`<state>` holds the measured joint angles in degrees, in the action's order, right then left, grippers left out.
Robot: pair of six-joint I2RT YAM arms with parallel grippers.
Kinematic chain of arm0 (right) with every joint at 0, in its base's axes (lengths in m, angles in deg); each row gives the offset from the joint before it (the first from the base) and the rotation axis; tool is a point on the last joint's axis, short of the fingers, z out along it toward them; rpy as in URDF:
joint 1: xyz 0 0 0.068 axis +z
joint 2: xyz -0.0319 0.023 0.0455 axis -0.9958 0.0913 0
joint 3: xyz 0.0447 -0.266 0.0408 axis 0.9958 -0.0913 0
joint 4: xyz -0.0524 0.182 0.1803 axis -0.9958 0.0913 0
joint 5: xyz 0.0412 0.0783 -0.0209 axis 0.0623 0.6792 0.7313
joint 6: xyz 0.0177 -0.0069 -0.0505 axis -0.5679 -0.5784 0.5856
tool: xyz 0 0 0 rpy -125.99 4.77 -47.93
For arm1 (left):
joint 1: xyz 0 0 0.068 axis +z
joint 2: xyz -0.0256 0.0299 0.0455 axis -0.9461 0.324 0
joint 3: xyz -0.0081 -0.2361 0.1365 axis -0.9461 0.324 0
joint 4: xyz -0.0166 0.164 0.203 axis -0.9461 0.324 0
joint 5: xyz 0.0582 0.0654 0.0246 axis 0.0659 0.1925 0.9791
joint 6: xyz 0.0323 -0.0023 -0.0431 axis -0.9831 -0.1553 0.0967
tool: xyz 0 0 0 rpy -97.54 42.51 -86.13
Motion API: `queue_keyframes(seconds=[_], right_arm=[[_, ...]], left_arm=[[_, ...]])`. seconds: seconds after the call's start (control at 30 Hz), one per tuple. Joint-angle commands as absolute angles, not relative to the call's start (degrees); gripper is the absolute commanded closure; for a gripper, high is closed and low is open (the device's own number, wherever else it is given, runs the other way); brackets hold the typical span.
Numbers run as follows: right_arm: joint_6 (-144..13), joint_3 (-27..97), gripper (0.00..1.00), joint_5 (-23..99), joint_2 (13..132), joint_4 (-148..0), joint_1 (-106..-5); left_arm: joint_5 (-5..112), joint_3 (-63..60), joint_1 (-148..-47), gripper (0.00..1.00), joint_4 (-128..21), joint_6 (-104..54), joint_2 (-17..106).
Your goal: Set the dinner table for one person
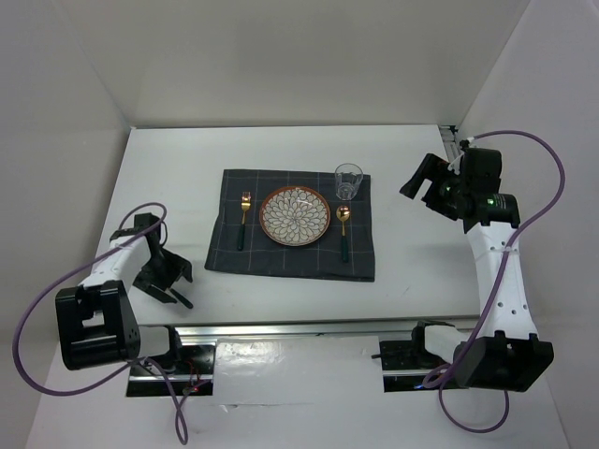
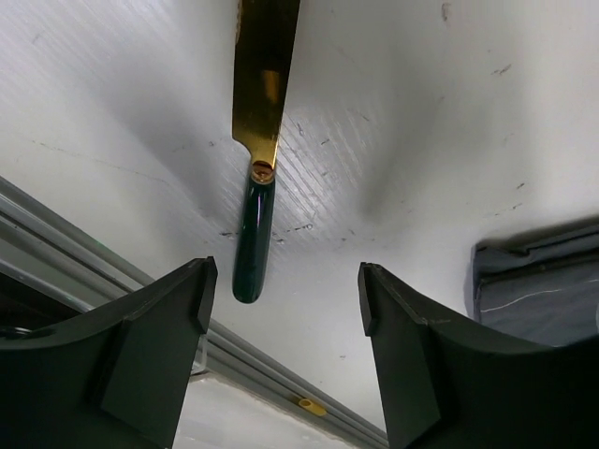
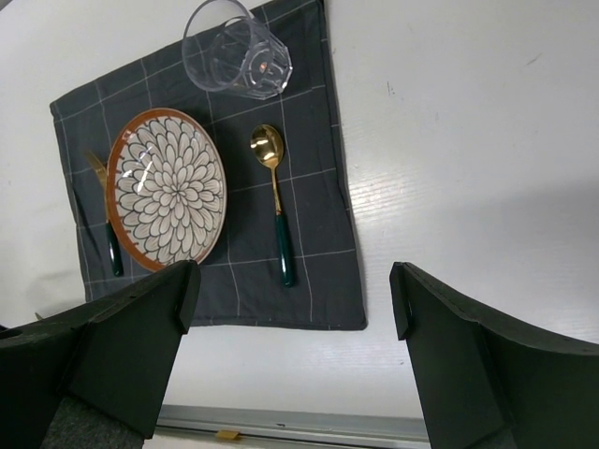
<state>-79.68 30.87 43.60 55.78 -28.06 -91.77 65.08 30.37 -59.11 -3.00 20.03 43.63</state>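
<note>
On the white dinner table [image 1: 421,271] lies a dark grey placemat [image 1: 234,253] with a flower-patterned plate [image 1: 295,216] at its middle. A gold fork [image 1: 245,220] lies left of the plate, a gold spoon [image 1: 344,229] right of it, and a clear glass [image 1: 348,180] stands at the mat's far right corner. A gold knife [image 2: 257,140] with a dark green handle lies on the bare table. My left gripper [image 2: 285,281] hovers open just above it, with the handle's end near the left finger. My right gripper [image 3: 295,281] is open and empty, raised at the table's right side [image 1: 421,178].
An aluminium rail [image 1: 309,327] runs along the table's near edge, close under the left gripper [image 1: 167,281]. The placemat's near left corner [image 2: 543,281] shows at the right of the left wrist view. White walls enclose the table on three sides.
</note>
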Motion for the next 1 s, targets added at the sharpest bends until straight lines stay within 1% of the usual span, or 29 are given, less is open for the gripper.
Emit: queue_keyframes(seconds=[0.0, 0.13, 0.17, 0.3, 0.33, 0.4, 0.43, 0.53, 0.57, 0.6, 0.7, 0.73, 0.77, 0.83, 0.87, 0.93, 0.97], right_arm=[[-78.95, 31.94, 0.05, 44.12, 55.98, -30.04, -91.53], [-78.95, 31.94, 0.05, 44.12, 55.98, -30.04, -91.53], [-78.95, 31.94, 0.05, 44.12, 55.98, -30.04, -91.53], [-78.95, 32.47, 0.05, 44.12, 55.98, -30.04, -91.53], [-78.95, 32.47, 0.05, 44.12, 55.98, -30.04, -91.53], [-78.95, 32.47, 0.05, 44.12, 55.98, -30.04, -91.53], [-78.95, 32.47, 0.05, 44.12, 55.98, -30.04, -91.53], [-78.95, 33.0, 0.05, 44.12, 55.98, -29.51, -91.53], [-78.95, 33.0, 0.05, 44.12, 55.98, -29.51, -91.53], [-78.95, 33.0, 0.05, 44.12, 55.98, -29.51, -91.53], [-78.95, 33.53, 0.05, 44.12, 55.98, -29.51, -91.53], [-78.95, 33.53, 0.05, 44.12, 55.98, -29.51, -91.53], [-78.95, 33.53, 0.05, 44.12, 55.98, -29.51, -91.53], [-78.95, 33.53, 0.05, 44.12, 55.98, -29.51, -91.53], [-78.95, 33.53, 0.05, 44.12, 55.98, -29.51, -91.53], [-78.95, 33.0, 0.05, 43.41, 55.98, -29.51, -91.53], [-79.47, 33.0, 0.05, 42.8, 55.98, -29.51, -91.53]], left_arm=[[65.75, 30.86, -58.53, 0.21, -3.39, 19.46, 43.4], [65.66, 31.57, -57.3, 0.25, -5.67, 19.46, 45.5], [65.66, 31.57, -56.78, 0.29, -6.19, 18.85, 46.2], [65.13, 33.41, -55.98, 0.36, -8.48, 18.23, 48.93], [65.13, 33.42, -55.98, 0.44, -8.48, 18.23, 49.72], [64.52, 33.42, -55.98, 0.53, -9.19, 17.7, 49.73], [63.73, 32.72, -55.98, 0.65, -9.8, 15.88, 49.73], [65.12, 28.87, -58.42, 0.83, -8.67, 14.37, 48.33], [65.91, 27.54, -59.31, 0.9, -7.96, 13.58, 47.8], [67.05, 26.14, -60.1, 1.0, -6.83, 13.57, 46.75], [70.13, 19.02, -64.93, 1.0, -3.84, 11.47, 44.81], [70.75, 15.0, -66.77, 1.0, -3.83, 10.25, 43.67], [70.76, 12.78, -70.79, 1.0, -3.83, 6.84, 43.66], [70.23, 8.65, -75.73, 1.0, -3.12, 4.62, 43.05], [69.53, 4.8, -80.63, 1.0, -3.12, 3.22, 43.66], [68.66, 0.65, -85.92, 1.0, -0.77, 3.2, 45.67], [68.13, -3.37, -91.17, 1.0, 0.03, 3.2, 46.99]])
